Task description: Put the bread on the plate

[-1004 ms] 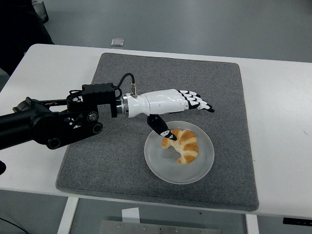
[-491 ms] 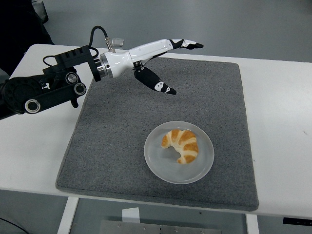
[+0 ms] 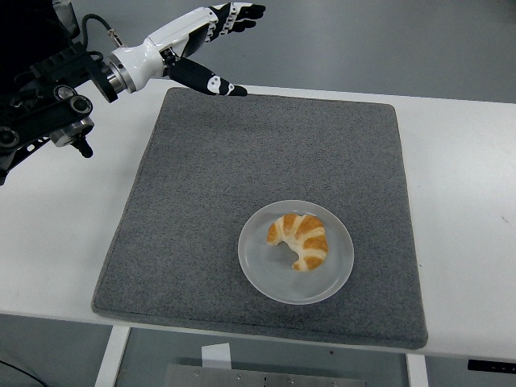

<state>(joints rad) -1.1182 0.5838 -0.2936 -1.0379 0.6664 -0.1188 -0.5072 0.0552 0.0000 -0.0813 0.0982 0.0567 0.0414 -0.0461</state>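
Bread: croissant (image 3: 301, 240), golden brown with paler bands, curved like a crescent, lying inside the plate slightly right of the plate's middle; its two tips point toward the left and lower left of the frame.
Plate: round, pale and translucent plate (image 3: 260, 270) in the lower centre of the frame, resting flat on the grey mat; a bare ring of the plate shows all around the croissant, widest on the left and bottom.
Mat: large grey felt-like mat (image 3: 242, 153) covering the middle of the table, roughly square, its near edge close to the table's near edge; the plate sits in its lower right-of-centre part.
Table: white table (image 3: 459, 201), bare strips showing to the left and right of the mat and along the bottom of the frame.
Left hand: white-and-black left hand (image 3: 201, 40) at the upper left of the frame, raised above the far left corner of the mat, well apart from the plate and the croissant; fingers stretched out and pointing toward the right, thumb splayed downward away from them, nothing held.
Left arm: black left arm (image 3: 48, 105) entering from the left edge, with a cable looping over the wrist joint.
Floor: grey floor beyond the table's far edge at the top of the frame.
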